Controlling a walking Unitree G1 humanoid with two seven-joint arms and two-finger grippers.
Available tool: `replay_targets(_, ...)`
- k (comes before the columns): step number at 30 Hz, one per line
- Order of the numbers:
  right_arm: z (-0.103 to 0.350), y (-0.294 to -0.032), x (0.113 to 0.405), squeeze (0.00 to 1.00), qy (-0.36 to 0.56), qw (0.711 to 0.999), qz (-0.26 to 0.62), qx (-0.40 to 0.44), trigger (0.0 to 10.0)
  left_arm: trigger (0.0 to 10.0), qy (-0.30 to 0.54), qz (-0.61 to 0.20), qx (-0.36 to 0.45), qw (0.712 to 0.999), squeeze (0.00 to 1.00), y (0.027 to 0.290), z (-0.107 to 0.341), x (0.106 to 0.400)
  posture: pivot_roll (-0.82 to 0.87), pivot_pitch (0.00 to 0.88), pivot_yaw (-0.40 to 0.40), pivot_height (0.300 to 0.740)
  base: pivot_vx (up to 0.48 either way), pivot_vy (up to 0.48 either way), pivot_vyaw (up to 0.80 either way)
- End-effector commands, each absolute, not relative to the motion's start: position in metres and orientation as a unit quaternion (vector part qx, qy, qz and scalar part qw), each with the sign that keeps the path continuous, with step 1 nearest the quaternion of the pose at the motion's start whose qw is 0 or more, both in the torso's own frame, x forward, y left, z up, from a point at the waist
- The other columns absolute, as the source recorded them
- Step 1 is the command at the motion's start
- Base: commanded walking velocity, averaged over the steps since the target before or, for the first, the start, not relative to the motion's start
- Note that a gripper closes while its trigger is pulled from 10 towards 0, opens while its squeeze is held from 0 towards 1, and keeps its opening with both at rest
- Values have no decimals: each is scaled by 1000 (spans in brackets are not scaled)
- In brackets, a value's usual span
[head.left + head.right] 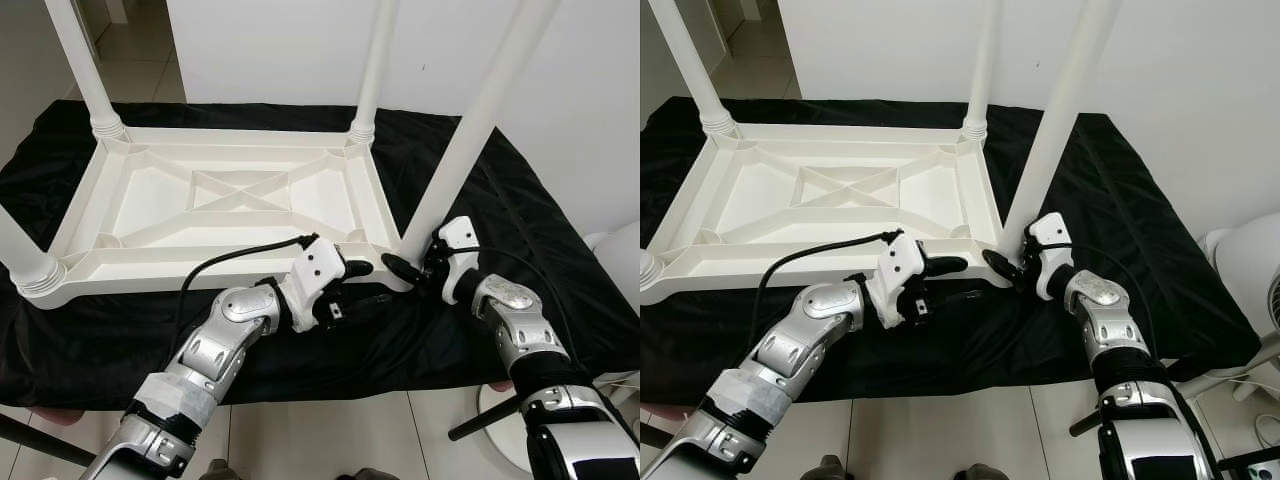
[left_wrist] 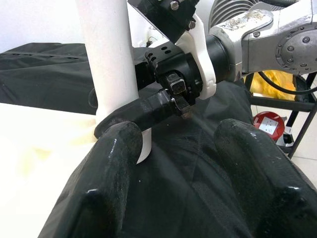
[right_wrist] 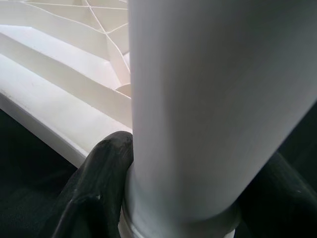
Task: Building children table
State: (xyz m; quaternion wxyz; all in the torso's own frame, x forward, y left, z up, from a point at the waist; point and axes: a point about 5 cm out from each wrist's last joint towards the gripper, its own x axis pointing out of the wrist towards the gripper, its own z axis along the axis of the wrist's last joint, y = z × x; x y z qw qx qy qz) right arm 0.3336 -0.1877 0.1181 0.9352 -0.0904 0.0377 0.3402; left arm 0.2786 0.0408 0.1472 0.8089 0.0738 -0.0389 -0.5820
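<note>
A white plastic children's table lies upside down on a black cloth, its ribbed underside facing up. Legs stand at the corners. My right gripper is shut around the base of the near right leg, one finger pressed against it where it meets the corner socket. My left gripper is open just in front of the table's near edge, left of that corner, with nothing between its fingers. It points toward the right gripper and the leg.
A white wall rises behind the cloth-covered surface. A white fan stands at the far right, with a black stand bar low on the tiled floor. The other legs rise out of the frame.
</note>
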Motion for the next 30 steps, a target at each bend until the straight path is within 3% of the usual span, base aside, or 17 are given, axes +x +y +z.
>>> replay_targets(1,106,-184,328,0,55,934,344,-80,6667,10000,-36,-596,78,798,0,39,146,275,60,0,-64,740,0,0,0)
replay_targets(2,106,-185,328,0,56,938,335,-71,10000,10000,-36,-596,78,798,0,39,146,275,60,0,-64,740,0,0,0)
replay_targets(9,105,-179,328,0,56,953,291,-56,10000,10000,-35,-599,77,796,0,39,146,274,54,0,-63,740,0,0,0)
replay_targets(15,111,-164,330,0,41,982,181,-25,10000,10000,-32,-605,76,792,0,38,144,271,48,0,-60,740,0,0,0)
replay_targets(16,111,-158,328,0,44,991,129,-17,10000,10000,-30,-605,75,792,0,39,143,270,48,0,-61,740,0,0,0)
replay_targets(27,106,-129,319,0,71,997,-3,-17,10000,10000,-28,-607,75,791,0,39,142,268,47,0,-66,740,0,0,0)
replay_targets(30,110,-104,316,0,67,997,-21,24,10000,10000,-27,-606,75,791,0,39,142,268,47,0,-66,740,0,0,0)
